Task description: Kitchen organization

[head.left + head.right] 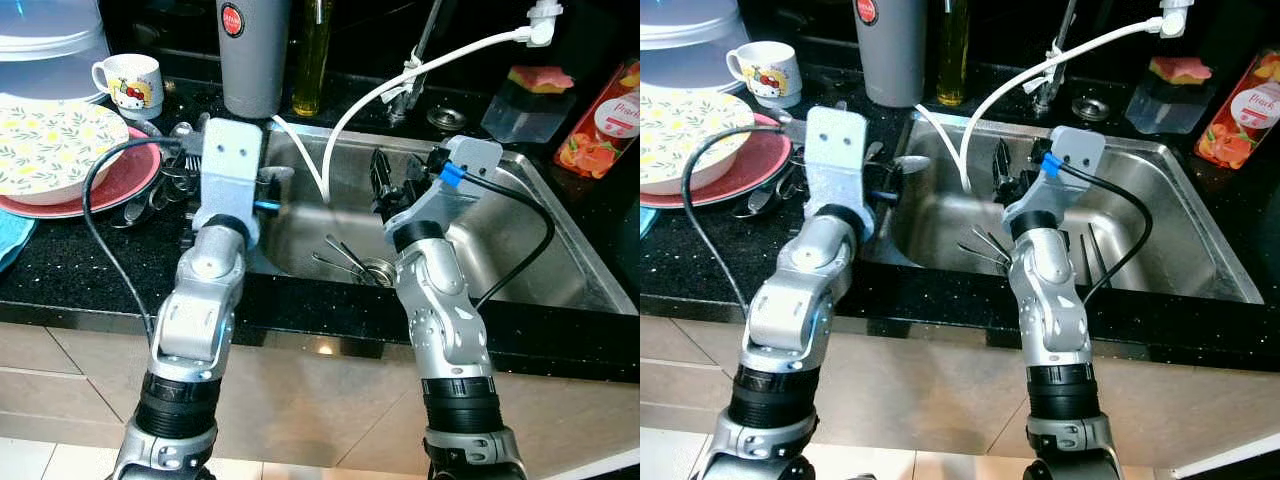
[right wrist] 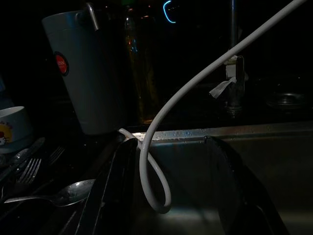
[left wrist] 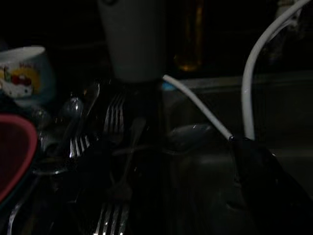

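A pile of forks and spoons (image 1: 160, 185) lies on the black counter just left of the steel sink (image 1: 520, 260). More cutlery (image 1: 350, 262) rests in the sink by the drain. My left gripper (image 3: 166, 156) hovers low over the counter pile, its dark fingers (image 3: 259, 186) spread wide and open, with forks (image 3: 113, 115) beneath it. My right gripper (image 2: 171, 196) hangs open above the sink's left part. A loop of white hose (image 2: 156, 191) hangs beyond its fingers, and a spoon (image 2: 68, 193) rests by the rim to its side.
A grey cup (image 1: 255, 55), oil bottle (image 1: 312, 55) and mug (image 1: 130, 82) stand behind the cutlery. A floral bowl (image 1: 50, 150) sits on a red plate (image 1: 110, 185). The tap (image 1: 420, 60), a sponge box (image 1: 535, 95) and a juice carton (image 1: 600, 120) line the back right.
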Available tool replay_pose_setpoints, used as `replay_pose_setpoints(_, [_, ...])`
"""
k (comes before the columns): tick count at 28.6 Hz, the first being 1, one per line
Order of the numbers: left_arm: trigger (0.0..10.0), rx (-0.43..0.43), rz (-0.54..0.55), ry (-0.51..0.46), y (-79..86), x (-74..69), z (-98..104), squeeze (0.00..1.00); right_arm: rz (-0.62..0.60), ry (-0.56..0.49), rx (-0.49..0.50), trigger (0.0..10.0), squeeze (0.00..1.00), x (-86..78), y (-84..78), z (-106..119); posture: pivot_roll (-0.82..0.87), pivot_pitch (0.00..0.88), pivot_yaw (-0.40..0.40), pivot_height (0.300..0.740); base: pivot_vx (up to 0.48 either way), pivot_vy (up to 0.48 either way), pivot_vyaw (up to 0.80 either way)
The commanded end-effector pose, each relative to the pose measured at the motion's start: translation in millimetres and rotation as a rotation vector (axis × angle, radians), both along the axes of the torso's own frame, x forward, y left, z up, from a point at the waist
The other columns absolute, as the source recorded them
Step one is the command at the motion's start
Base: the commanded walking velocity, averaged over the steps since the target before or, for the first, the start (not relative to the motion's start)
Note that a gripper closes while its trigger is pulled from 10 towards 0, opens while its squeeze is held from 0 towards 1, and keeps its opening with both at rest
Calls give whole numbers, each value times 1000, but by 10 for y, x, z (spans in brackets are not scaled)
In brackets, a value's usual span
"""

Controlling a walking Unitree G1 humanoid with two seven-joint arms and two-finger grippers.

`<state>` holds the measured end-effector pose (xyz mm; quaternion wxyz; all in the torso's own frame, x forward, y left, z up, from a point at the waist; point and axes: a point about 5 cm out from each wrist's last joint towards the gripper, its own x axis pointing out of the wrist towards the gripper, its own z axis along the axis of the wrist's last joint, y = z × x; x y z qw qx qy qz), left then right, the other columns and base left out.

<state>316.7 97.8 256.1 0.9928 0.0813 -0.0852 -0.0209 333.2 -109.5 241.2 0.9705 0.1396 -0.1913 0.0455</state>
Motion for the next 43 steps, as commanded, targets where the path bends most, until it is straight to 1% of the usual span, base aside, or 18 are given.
replay_pose_setpoints(1, [10000, 23, -21, -21, -32, -9, 35, 0, -4, 17, 3, 10000, 0, -5, -18, -60, 257, 55, -81, 740, 0, 0, 0])
replay_pose_setpoints(4, [10000, 35, -36, -23, -44, 0, 49, 0, -2, 16, 3, 10000, 0, -3, -13, -54, 256, 54, -81, 740, 0, 0, 0])
replay_pose_setpoints(5, [10000, 131, -41, -14, -44, 51, 46, 0, -1, 15, 2, 10000, 0, 1, -10, -48, 256, 54, -81, 740, 0, 0, 0])
replay_pose_setpoints(7, [10000, 238, -54, 14, -29, 106, 8, 0, 0, 14, 1, 10000, 0, 2, -10, -49, 257, 49, -84, 740, 0, 0, 0])
replay_pose_setpoints(8, [10000, 238, -54, 14, -29, 106, 8, 0, 0, 14, 1, 10000, 0, 2, -10, -49, 257, 49, -84, 740, 0, 0, 0])
replay_pose_setpoints(9, [10000, 288, -51, 20, 0, 141, -5, 0, 1, 13, 1, 10000, 0, 3, -9, -47, 257, 49, -84, 740, 0, 0, 0])
replay_pose_setpoints(11, [10000, 321, -48, 22, 22, 165, -12, 0, 1, 13, 0, 10000, 0, 3, -9, -46, 257, 49, -84, 740, 0, 0, 0])
replay_pose_setpoints(13, [10000, 414, -48, 41, 97, 270, -39, 0, 3, 10, 0, 10000, 0, 9, -6, -38, 256, 40, -88, 740, 0, 0, 0])
replay_pose_setpoints(14, [10000, 414, -48, 41, 97, 270, -39, 0, 3, 10, 0, 10000, 0, 9, -6, -38, 256, 40, -88, 740, 0, 0, 0])
replay_pose_setpoints(18, [10000, 533, -100, 100, 168, 487, -7, 0, 6, 3, 1, 10000, 0, 14, 0, -12, 252, 42, -90, 740, 0, 0, 0])
replay_pose_setpoints(22, [10000, 643, -173, 108, 111, 589, 37, 0, 4, 2, -1, 10000, 0, 17, -6, -5, 247, 47, -92, 740, 0, 0, 0])
replay_pose_setpoints(27, [10000, 706, -288, 124, -33, 628, 8, 0, 25, -3, -10, 10000, 0, 25, 12, 24, 240, 54, -88, 740, 0, 0, 0])
replay_pose_setpoints(30, [10000, 743, -324, 122, -75, 633, 18, 0, 69, 17, -52, 10000, 0, 63, 41, 27, 240, 63, -83, 740, 0, 0, 0])
replay_pose_setpoints(32, [10000, 812, -336, 121, -81, 652, 9, 0, 90, 30, -121, 10000, 0, 113, 49, 18, 241, 65, -83, 740, 0, 0, 0])
replay_pose_setpoints(33, [10000, 844, -344, 129, -76, 674, -11, 0, 95, 46, -195, 10000, 0, 155, 46, -6, 249, 74, -85, 740, 0, 0, 0])
replay_pose_setpoints(36, [10000, 889, -348, 142, -74, 719, -38, 0, 146, 98, -319, 10000, 0, 218, 54, -73, 247, 77, -84, 740, 0, 0, 0])
replay_pose_setpoints(38, [10000, 900, -347, 144, -77, 745, -41, 0, 165, 98, -343, 10000, 0, 223, 63, -74, 243, 77, -86, 740, 0, 0, 0])
replay_pose_setpoints(43, [10000, 975, -318, 183, -58, 884, -80, 0, 287, 116, -328, 10000, 0, 249, 107, -36, 245, 81, -83, 740, 0, 0, 0])
